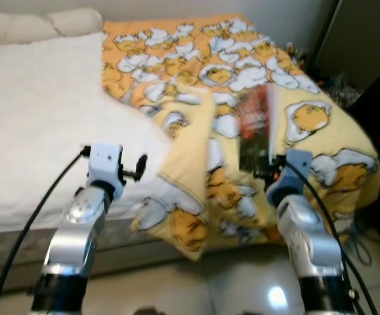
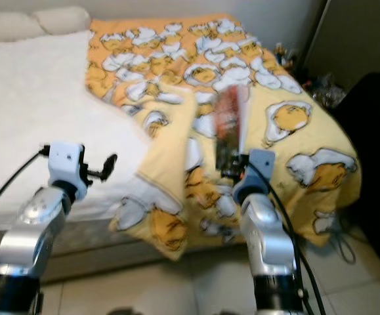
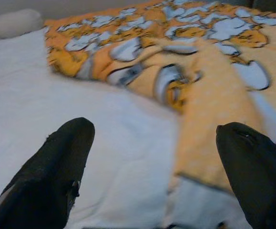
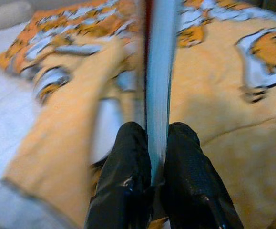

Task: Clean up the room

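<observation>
Right gripper clamped on book, held edge-up over quilt near bed's foot edge; long axis points away. Left gripper spread, empty, over sheet.

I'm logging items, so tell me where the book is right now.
The book is clamped edge-on in the right end effector, held over the yellow blanket on the robot's right side of the bed.
</observation>
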Tool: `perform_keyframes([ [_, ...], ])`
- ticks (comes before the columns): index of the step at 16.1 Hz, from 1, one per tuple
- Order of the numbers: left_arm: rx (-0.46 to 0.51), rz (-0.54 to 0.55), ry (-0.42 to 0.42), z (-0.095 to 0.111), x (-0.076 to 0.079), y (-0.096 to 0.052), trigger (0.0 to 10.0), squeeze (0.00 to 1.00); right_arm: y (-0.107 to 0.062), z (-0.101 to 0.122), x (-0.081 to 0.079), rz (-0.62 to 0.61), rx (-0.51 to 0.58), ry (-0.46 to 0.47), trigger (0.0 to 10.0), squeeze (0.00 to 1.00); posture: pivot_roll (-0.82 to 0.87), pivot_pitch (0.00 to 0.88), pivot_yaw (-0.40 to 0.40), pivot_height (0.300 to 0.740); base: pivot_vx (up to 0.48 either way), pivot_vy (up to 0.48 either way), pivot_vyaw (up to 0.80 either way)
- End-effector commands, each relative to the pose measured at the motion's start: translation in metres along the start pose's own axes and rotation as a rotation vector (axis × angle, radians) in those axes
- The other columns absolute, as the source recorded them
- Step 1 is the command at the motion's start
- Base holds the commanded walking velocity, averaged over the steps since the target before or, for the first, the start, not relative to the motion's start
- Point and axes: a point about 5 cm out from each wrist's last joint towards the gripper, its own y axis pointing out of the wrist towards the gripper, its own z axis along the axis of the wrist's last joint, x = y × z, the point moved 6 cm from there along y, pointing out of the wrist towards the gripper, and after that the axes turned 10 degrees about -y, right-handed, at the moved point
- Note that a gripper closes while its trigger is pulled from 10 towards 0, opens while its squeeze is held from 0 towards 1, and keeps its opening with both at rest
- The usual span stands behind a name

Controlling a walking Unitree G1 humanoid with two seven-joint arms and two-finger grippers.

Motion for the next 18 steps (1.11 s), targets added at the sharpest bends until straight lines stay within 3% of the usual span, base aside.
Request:
perform_keyframes([
  [1,0.015,0.017,0.009,0.0049,-0.0057,0.0002,10.0,0.11,0.0011,0.0169,-0.0087,0.021,0.064,-0.011,10.0,0.0,-0.04,0.0,0.03,0.74,0.0,0.442,0.0],
  [18,0.028,0.013,0.011,0.0067,-0.0025,0.0028,10.0,0.11,0.0017,0.0201,-0.0158,0.051,0.075,-0.038,10.0,0.0,-0.03,0.0,0.02,0.74,0.0,0.439,0.0],
])
